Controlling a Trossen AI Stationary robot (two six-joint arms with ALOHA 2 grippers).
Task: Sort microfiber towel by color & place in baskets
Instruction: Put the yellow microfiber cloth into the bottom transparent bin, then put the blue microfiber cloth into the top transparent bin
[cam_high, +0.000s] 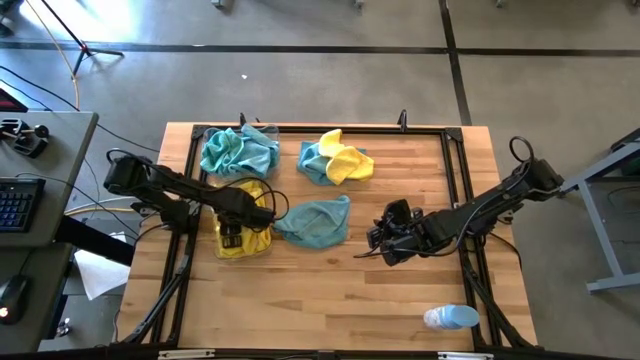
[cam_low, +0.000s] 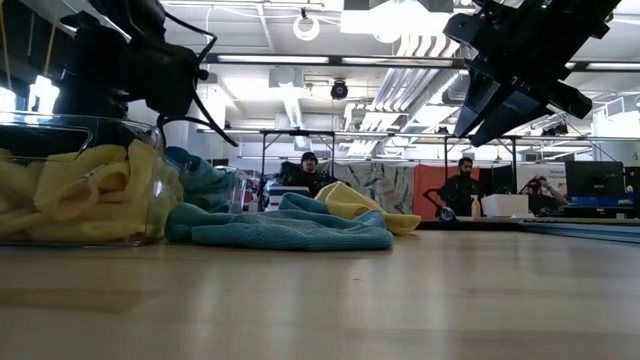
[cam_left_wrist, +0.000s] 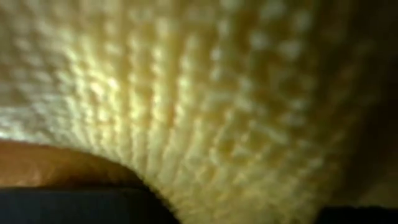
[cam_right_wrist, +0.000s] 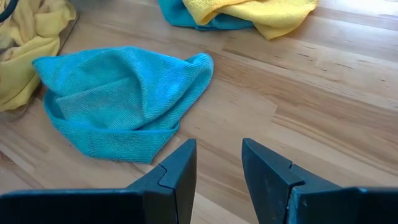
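High view: your left pincer (cam_high: 232, 237) is sitting in the yellow bin (cam_high: 243, 243), grip unreadable; your right pincer (cam_right_wrist: 217, 163), spread, is hanging still above the table, clear of the teal towel (cam_right_wrist: 121, 99).

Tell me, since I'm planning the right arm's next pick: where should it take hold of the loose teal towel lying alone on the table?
Probably the raised, folded corner of the teal towel nearest the right gripper, coming from above. That edge is doubled and stands proud of the wood, giving open fingers something to close on; the flat middle offers little. The left gripper is down in the yellow basket.
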